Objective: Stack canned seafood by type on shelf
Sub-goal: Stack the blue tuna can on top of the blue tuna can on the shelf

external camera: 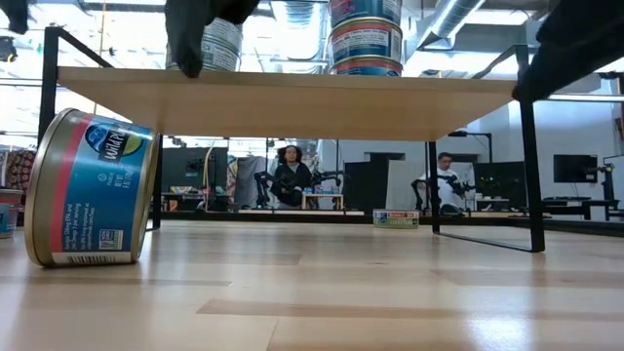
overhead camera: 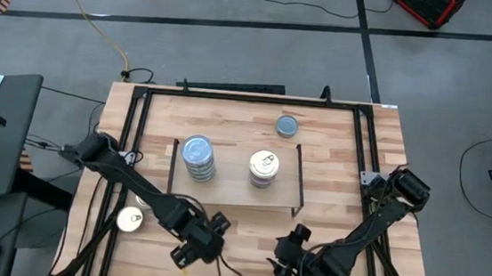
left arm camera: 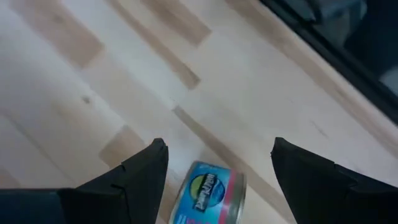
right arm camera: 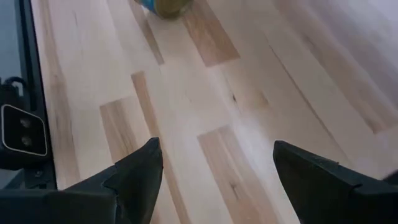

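Nearest the low camera: one tin (external camera: 90,190) on its edge, lying on the table (overhead camera: 330,199) at the near left corner, well apart from the shelf (overhead camera: 234,174). The high view hides the same tin under the left arm.

Shelf sits mid-table. On it are two stacks: the blue-grey stack (overhead camera: 198,158) on the left and the pull-tab stack (overhead camera: 263,169) on the right. A lone blue-grey tin (overhead camera: 288,125) lies on the table beyond the shelf's far right corner.

Step in hand, as judged: sorting mostly done, a few stray tins left. Next move likely calls for the left gripper (overhead camera: 193,248) to reach down to the near tin, which needs a grip across its rim since it stands on edge.

Left gripper: near edge, fingers part open, holding nothing. Right gripper (overhead camera: 287,265): near edge, right of centre, spread wide, empty.
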You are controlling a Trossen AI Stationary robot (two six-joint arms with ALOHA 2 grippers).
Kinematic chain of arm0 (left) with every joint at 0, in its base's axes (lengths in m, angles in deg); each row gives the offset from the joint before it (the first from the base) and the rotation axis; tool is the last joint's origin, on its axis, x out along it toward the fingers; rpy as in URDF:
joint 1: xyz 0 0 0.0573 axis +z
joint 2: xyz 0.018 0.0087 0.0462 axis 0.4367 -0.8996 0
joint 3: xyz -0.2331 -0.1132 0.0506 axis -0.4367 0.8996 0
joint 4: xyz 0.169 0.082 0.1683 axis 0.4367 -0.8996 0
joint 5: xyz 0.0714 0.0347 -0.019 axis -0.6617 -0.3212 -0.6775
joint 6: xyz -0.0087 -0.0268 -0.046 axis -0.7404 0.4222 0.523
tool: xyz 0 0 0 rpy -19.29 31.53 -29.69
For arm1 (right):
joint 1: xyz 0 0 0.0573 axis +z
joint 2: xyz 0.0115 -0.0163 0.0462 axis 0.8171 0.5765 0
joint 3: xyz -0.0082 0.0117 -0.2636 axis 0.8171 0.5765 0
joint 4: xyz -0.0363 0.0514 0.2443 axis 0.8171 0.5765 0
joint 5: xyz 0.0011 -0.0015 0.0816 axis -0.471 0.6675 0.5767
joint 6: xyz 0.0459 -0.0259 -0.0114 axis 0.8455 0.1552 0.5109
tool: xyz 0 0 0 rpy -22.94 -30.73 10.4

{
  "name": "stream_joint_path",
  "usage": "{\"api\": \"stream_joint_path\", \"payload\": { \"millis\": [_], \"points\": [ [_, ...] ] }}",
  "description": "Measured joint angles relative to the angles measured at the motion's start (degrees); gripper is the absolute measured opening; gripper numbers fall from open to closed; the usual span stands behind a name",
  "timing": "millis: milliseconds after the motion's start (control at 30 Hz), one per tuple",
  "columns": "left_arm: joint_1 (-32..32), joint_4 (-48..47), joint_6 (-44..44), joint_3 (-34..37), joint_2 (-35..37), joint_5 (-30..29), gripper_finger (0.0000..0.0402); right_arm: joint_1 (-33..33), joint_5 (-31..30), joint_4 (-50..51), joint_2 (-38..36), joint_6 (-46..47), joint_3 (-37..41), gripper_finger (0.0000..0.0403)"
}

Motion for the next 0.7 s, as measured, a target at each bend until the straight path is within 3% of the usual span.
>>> {"api": "stream_joint_path", "payload": {
  "millis": [300,700],
  "points": [
    [0.2,-18.88,-4.83,-15.65,-12.03,-0.86,0.0275,1.85,-1.3,-0.45,0.0,0.98,0.0,0.0327],
    [0.68,-23.5,-6.07,-15.6,-12.59,-2.43,0.0283,3.65,-6.82,-1.27,0.0,1.57,0.0,0.0327]
  ]
}}
